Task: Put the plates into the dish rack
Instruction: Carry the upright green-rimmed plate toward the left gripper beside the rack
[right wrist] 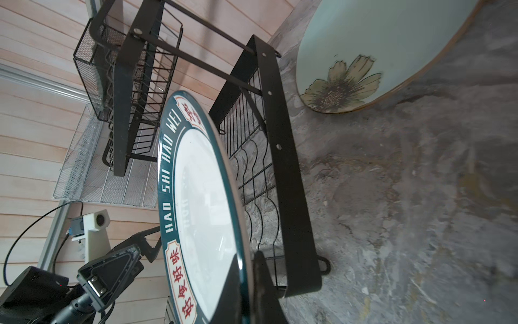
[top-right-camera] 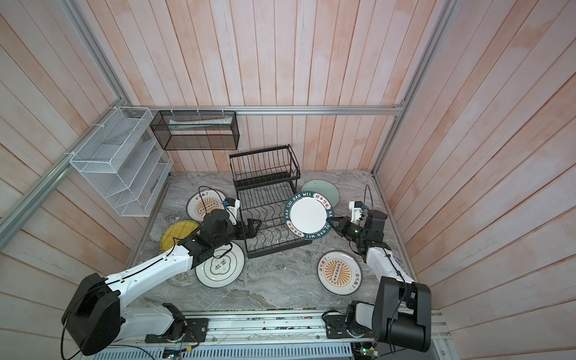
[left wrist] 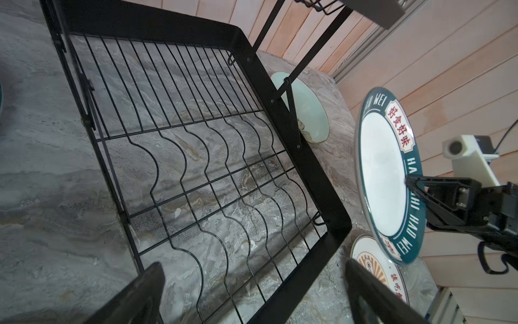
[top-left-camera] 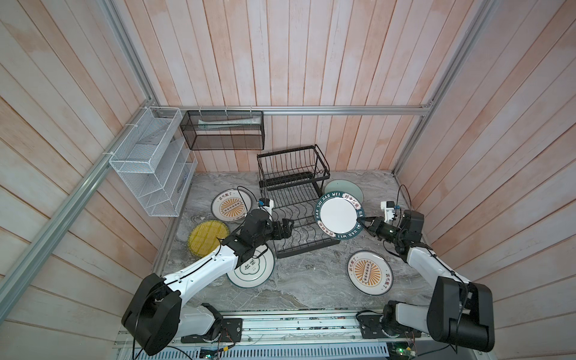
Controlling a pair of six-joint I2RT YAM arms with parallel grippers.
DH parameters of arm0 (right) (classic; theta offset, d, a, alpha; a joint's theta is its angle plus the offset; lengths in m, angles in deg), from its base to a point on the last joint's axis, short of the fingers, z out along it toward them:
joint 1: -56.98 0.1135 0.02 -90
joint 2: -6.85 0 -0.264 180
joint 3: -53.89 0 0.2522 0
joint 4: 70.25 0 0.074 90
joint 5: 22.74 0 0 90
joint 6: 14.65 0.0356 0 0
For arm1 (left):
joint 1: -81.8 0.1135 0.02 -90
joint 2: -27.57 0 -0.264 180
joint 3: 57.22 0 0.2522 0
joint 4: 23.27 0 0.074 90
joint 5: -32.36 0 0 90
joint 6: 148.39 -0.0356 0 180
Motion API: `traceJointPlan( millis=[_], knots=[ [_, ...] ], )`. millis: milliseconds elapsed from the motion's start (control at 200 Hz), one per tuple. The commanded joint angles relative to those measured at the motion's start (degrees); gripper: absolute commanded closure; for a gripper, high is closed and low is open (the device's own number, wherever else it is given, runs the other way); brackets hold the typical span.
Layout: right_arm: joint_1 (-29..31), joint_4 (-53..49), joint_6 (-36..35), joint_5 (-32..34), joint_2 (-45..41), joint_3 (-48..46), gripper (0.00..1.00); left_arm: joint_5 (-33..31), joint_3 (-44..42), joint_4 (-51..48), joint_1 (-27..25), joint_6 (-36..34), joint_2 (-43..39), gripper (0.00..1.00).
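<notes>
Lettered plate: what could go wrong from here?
1. The right gripper pinches the lettered plate only at its rim; it may pivot or slip.
2. The plate hangs beside the rack and may clip its rim.
3. The open left gripper hovers over the rack, in the way.

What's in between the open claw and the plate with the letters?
Just the empty wavy-wire tray of the dish rack, between left gripper and lettered plate, in both top views.
</notes>
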Motion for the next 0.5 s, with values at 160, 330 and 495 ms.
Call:
traceJointPlan(
  millis=[160, 330, 495],
  knots=[
    [9.82, 8.27, 5.52, 7.73, -2.66, -2.15, 1.00, 6.52, -3.05, 5.00, 0.46, -0.86, -4.81, 0.00],
    [14.58, 10.71, 5.95, 8.23, -1.72, -2.65, 1.00, 8.94, -4.45, 8.44, 0.64, 0.94, -3.39, 0.00],
    [18.05, 13.23, 6.69, 8.89, -1.87, -3.68, 1.00, 10.64, -3.32, 9.97, 0.77, 2.09, -0.24, 0.09]
  ],
)
